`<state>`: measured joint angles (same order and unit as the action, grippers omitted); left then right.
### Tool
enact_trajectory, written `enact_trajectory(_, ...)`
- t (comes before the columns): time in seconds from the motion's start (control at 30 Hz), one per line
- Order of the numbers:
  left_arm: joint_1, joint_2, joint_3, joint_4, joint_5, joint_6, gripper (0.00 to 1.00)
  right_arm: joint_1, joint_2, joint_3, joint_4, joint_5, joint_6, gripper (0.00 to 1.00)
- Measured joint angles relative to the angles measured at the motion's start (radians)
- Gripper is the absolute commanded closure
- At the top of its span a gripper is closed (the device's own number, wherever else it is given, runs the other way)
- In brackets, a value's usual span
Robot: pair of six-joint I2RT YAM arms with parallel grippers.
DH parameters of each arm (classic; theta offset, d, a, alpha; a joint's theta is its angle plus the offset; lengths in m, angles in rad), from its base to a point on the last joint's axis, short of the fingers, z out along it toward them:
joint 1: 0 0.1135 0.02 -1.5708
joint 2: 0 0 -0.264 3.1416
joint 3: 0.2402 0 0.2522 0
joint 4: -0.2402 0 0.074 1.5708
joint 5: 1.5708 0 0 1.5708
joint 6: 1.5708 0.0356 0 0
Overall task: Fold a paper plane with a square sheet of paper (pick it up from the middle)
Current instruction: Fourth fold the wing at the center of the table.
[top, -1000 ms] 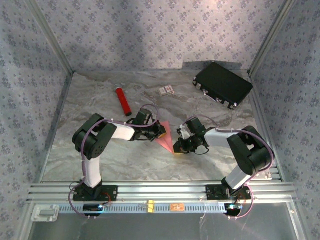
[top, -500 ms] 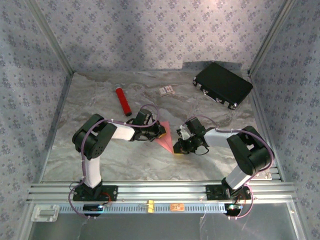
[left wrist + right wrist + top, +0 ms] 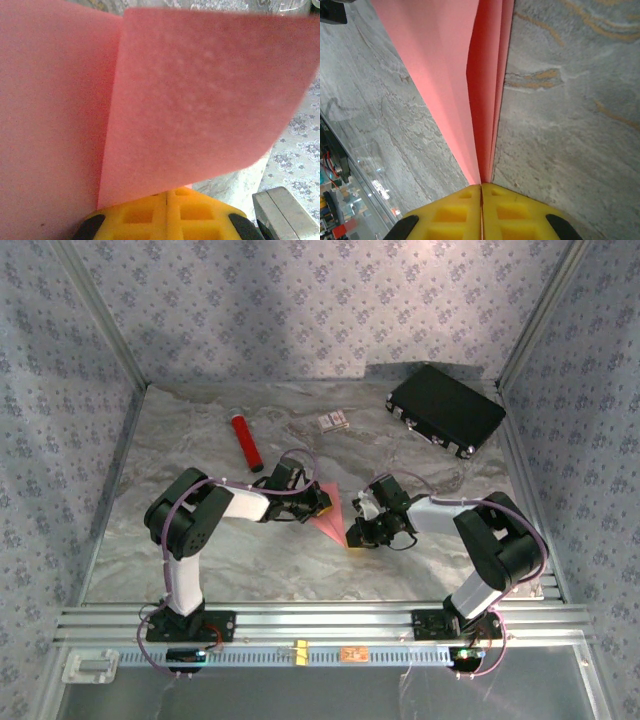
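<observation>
The pink-red sheet of paper (image 3: 332,518) lies at mid-table, folded into a pointed paper plane shape. My left gripper (image 3: 321,504) is shut on its left edge. In the left wrist view a folded flap (image 3: 200,100) rises straight from the closed yellow jaws of that gripper (image 3: 167,192). My right gripper (image 3: 357,536) is shut on the near tip from the right. In the right wrist view the layered paper (image 3: 470,75) runs away from the closed jaws of this gripper (image 3: 481,186), with a deep centre crease.
A glossy red cylinder (image 3: 246,441) lies at the back left. A small printed card (image 3: 334,421) sits behind the centre, and a black case (image 3: 446,408) fills the back right corner. Aluminium rails (image 3: 320,620) line the near edge. Patterned walls enclose the marble table (image 3: 200,570).
My right wrist has crept slightly to the left with the paper still in its jaws. The left arm has not moved.
</observation>
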<state>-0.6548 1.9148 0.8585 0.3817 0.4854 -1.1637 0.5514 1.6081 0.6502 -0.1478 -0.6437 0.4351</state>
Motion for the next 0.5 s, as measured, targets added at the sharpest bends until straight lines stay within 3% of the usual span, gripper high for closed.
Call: enact_trajectory(0.5, 0.000, -0.004, -0.004, -0.005, 0.000, 0.000, 0.95, 0.026, -0.013, 0.009, -0.026, 0.047, -0.011, 0.92)
